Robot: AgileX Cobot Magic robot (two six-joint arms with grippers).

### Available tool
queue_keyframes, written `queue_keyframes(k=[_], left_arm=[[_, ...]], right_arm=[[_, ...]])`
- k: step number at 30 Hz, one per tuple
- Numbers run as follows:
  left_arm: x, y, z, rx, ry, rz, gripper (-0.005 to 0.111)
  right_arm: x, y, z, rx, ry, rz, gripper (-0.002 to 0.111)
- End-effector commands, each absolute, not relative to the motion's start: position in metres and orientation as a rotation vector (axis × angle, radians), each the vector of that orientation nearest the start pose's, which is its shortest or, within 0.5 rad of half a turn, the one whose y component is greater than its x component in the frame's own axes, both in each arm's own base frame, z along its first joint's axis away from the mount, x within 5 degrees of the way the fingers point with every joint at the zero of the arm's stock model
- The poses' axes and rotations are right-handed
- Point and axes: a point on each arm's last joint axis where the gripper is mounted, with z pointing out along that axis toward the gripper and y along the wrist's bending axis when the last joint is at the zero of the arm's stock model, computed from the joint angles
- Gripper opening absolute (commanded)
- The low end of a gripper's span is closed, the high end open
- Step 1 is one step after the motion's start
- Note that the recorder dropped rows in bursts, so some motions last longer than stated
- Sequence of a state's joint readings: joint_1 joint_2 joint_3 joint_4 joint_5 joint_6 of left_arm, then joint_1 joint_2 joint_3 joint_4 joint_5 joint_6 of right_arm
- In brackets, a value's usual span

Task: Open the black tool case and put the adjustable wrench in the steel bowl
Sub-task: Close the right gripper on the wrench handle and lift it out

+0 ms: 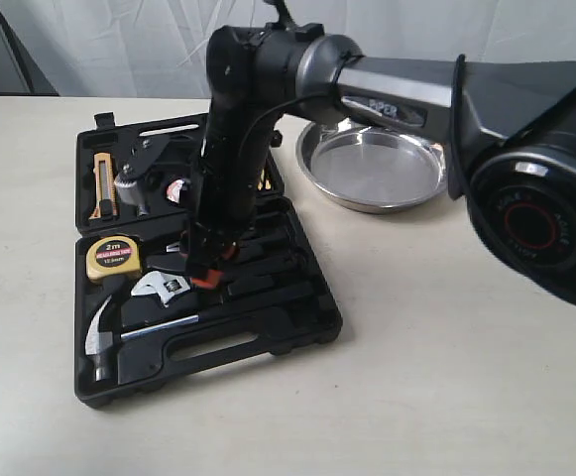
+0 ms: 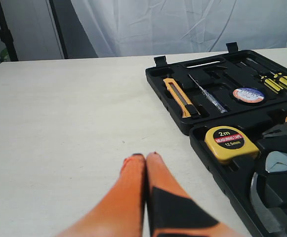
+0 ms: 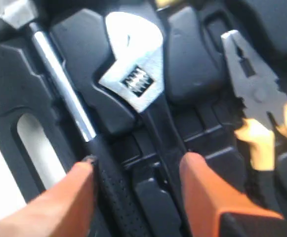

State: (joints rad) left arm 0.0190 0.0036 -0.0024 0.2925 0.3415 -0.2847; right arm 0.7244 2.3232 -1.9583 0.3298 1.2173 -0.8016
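Pale tabletop (image 1: 446, 347), open tool case (image 1: 307, 319); right gripper (image 3: 138, 170), jaws wide, straddles the wrench (image 3: 133, 74) handle: likely stiff, heavyish, slick; grasp mid-handle.

We see the black tool case (image 1: 312, 327) lying open and flat on the table, its 2 halves spread side by side with the moulded recesses facing up. The adjustable wrench (image 1: 161, 289) lies flat in its recess in the nearer half, not lifted out. Up close, the wrench (image 3: 136, 79) has a silver head with a knurled adjusting screw below the jaw and a straight black handle sunk in its slot. The steel bowl (image 1: 372, 169) is round, shallow and shiny, with a flat bottom and rolled rim. It stands upright on the table just beside the case's far right corner; we cannot tell whether they touch.
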Motion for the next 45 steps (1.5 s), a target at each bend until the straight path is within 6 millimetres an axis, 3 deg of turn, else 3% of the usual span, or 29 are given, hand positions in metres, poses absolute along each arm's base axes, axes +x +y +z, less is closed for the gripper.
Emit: queue_keyframes(k=[1,5,11,16,22,32,40,45], left_arm=[[0.053,0.01,0.184,-0.091,1.804,0.093,0.0],[0.053,0.01,0.184,-0.091,1.804,0.093,0.0],[0.053,0.01,0.184,-0.091,1.804,0.093,0.0],[0.053,0.01,0.184,-0.091,1.804,0.093,0.0],[0.053,0.01,0.184,-0.091,1.804,0.093,0.0],[0.053,0.01,0.184,-0.091,1.804,0.093,0.0],[0.053,0.01,0.184,-0.091,1.804,0.093,0.0],[0.053,0.01,0.184,-0.091,1.804,0.093,0.0]], right_arm=[[0.331,0.343,0.154,-2.144,2.193,0.352,0.052],[0.333,0.343,0.142,-2.158,2.192,0.31,0.04],[0.342,0.344,0.123,-2.139,2.176,0.247,0.05],[0.343,0.345,0.112,-2.154,2.165,0.257,0.05],[0.342,0.346,0.117,-2.152,2.153,0.259,0.05],[0.345,0.348,0.154,-2.067,2.063,0.236,0.05],[0.35,0.352,0.155,-2.089,1.943,0.209,0.05],[0.348,0.351,0.14,-2.137,1.973,0.232,0.05]])
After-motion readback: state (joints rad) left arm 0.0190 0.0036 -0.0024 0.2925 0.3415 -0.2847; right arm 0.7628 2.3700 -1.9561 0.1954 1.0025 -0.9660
